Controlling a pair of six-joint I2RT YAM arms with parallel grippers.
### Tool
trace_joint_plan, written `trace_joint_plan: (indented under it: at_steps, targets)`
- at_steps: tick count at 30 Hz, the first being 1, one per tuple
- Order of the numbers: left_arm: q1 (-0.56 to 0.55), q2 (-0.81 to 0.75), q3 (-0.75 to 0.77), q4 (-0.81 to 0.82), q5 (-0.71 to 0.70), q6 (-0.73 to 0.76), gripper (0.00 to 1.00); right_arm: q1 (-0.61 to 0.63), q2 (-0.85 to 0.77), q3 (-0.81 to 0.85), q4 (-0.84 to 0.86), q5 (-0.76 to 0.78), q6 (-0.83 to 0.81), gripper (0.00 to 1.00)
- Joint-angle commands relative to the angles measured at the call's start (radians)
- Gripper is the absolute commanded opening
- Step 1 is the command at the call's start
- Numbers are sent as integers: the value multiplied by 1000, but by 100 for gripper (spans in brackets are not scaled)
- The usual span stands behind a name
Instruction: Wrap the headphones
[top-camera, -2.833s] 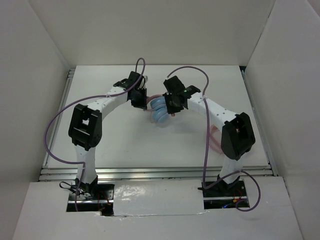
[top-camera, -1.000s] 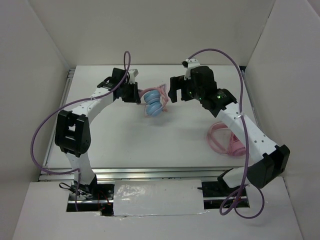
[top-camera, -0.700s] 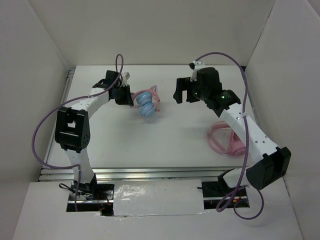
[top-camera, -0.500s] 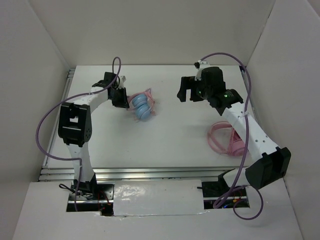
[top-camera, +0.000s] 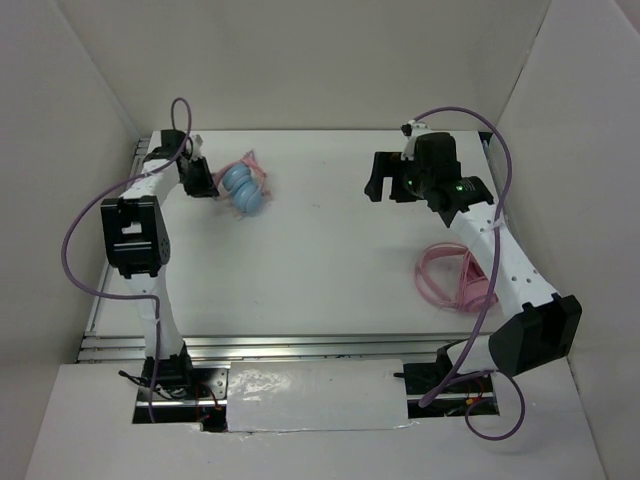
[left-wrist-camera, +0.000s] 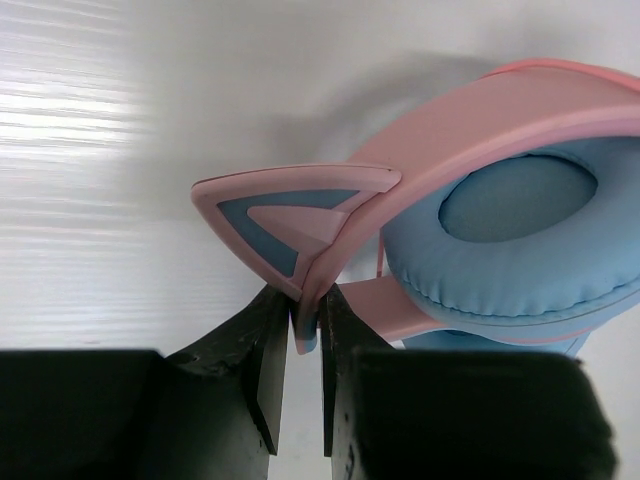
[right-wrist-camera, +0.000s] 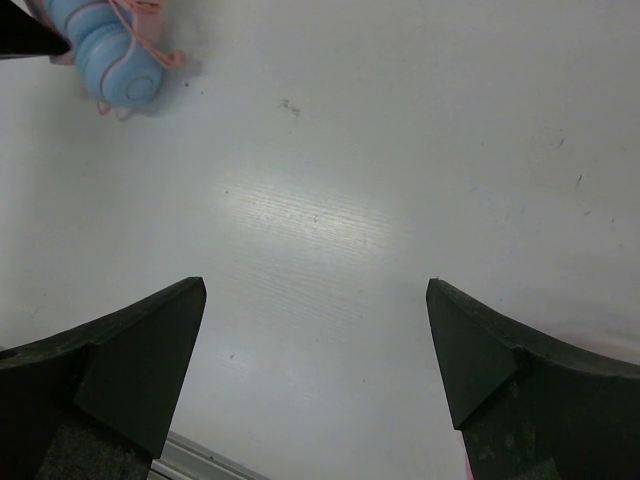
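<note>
Headphones (top-camera: 243, 187) lie folded near the table's (top-camera: 320, 260) far-left corner in the top view, touching the left gripper (top-camera: 205, 180), while the right gripper (top-camera: 385, 178) hangs over the table's far-right part. The left wrist view shows the fingers clamped on the headband beside the cat ear, a hold that could slip or twist under a tug. In the right wrist view the jaws stand wide apart above bare table.

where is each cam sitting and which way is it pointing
Top external: high behind the robot, looking down at the table; left arm, right arm show.
Left wrist: on the left arm, looking along the left end effector, shut on the headphones.
Right wrist: looking down past the open right end effector at the table.
All share the headphones.
</note>
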Motion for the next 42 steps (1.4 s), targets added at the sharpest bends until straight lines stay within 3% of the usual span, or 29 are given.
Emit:
trace_joint_plan:
  at_steps: [1, 11, 19, 24, 32, 37, 40, 42]
  targets:
    - [101, 14, 71, 3, 44, -29, 0, -16, 14, 17, -2, -9, 4, 100]
    - [296, 120, 200, -55, -14, -145, 0, -36, -3, -3, 22, 3, 19, 100]
    - [331, 189, 307, -127, -65, -192, 0, -47, 7, -8, 18, -20, 19, 100]
    - [359, 196, 300, -126, -56, -215, 2, -51, -5, -29, 35, -32, 16, 100]
    - [365, 201, 326, -126, -17, -225, 19, -59, -28, -49, 35, -34, 27, 100]
    - [371, 189, 340, -144, -30, -204, 39, -60, -55, -60, 30, -16, 22, 100]
    - [373, 175, 337, -144, -16, -196, 42, -60, -57, -46, 15, -17, 12, 100]
    - [373, 161, 334, -138, -5, -193, 51, -62, -59, -47, 18, -18, 13, 100]
